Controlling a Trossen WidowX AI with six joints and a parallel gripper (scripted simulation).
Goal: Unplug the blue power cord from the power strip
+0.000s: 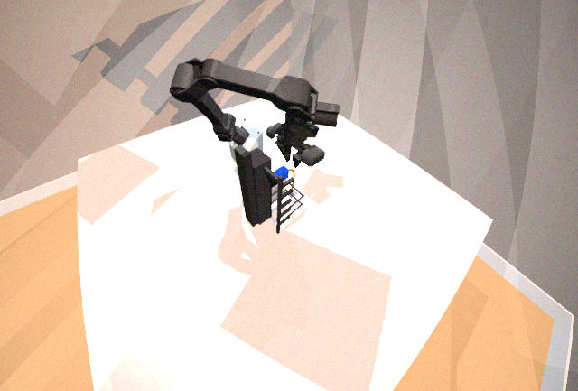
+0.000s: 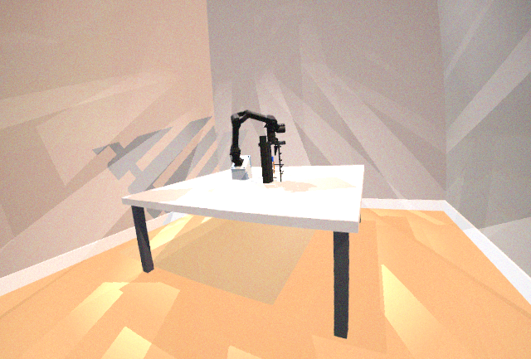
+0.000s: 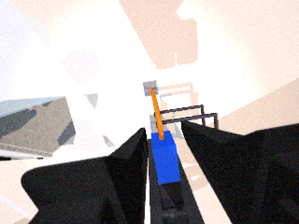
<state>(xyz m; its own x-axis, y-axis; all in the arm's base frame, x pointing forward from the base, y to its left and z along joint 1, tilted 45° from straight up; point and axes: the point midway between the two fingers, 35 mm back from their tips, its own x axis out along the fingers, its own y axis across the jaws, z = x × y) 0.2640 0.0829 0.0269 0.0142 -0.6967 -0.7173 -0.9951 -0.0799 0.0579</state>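
Note:
The blue plug [image 1: 281,172] [image 3: 166,161] is beside the upper part of a tall black upright block [image 1: 254,190] [image 2: 266,162], apparently the power strip. The frames do not show clearly whether the plug's prongs are in a socket. An orange cord [image 1: 293,177] [image 3: 157,112] runs from the plug down to a small grey square [image 3: 147,89]. My gripper [image 1: 292,162] [image 2: 275,152] [image 3: 163,128] points down and is partly open and empty. In the top view its fingertips are above the plug and apart from it. In the wrist view the plug shows in the gap between the fingers.
A thin black rack [image 1: 279,204] [image 2: 280,167] [image 3: 217,121] of posts and bars stands close beside the block and the plug. A grey box [image 2: 241,173] [image 3: 37,126] is at the arm's base. All of it stands on the white table [image 1: 196,256] [image 2: 240,201].

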